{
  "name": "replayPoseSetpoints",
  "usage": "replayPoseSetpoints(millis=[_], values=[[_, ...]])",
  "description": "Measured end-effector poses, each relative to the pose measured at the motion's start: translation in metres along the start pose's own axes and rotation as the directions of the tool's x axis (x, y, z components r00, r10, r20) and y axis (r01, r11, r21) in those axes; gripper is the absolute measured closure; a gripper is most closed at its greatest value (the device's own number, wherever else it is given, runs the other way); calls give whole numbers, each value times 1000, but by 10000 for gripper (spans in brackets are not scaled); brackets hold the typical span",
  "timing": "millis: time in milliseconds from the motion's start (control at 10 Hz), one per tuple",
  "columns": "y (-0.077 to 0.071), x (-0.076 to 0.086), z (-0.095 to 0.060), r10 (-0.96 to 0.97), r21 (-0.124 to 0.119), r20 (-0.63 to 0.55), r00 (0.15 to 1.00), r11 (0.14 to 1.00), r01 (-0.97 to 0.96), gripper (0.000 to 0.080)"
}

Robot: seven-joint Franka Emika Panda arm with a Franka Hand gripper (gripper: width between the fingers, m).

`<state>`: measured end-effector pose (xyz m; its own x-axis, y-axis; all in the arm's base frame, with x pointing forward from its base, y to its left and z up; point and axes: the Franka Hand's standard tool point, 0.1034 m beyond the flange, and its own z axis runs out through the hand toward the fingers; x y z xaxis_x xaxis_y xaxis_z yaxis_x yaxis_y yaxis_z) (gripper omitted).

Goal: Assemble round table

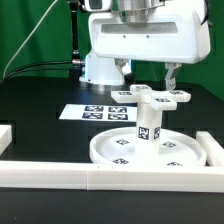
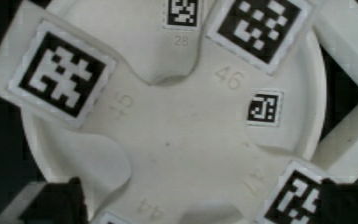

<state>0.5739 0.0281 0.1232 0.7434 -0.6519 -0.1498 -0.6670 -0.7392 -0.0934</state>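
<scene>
The large rimmed round disc [image 1: 120, 152] lies flat on the black table. The short cylindrical leg [image 1: 148, 127] stands upright at its middle, tags on its side. The cross-shaped four-armed foot [image 1: 150, 97] sits level on top of the leg. My gripper [image 1: 147, 78] hangs right above the foot, open, with one finger over each side of it and nothing held. In the wrist view the tagged foot [image 2: 176, 120] fills the picture, and the dark fingertips [image 2: 55, 200] stand wide apart at its edge. The gripper [image 2: 202, 205] is over the foot's white top.
The marker board [image 1: 88, 113] lies flat behind the disc towards the exterior view's left. Long white border rails run along the front [image 1: 100, 180], the left [image 1: 6, 136] and the right [image 1: 214, 150]. The robot's white base [image 1: 100, 68] stands behind.
</scene>
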Motion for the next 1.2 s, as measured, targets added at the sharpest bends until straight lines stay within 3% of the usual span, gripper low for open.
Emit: replayPoseSetpoints(millis=[500, 1200], values=[[1, 0, 0, -294, -2, 0, 956, 956, 294, 151], [5, 4, 0, -693, -17, 5, 721, 721, 693, 151]])
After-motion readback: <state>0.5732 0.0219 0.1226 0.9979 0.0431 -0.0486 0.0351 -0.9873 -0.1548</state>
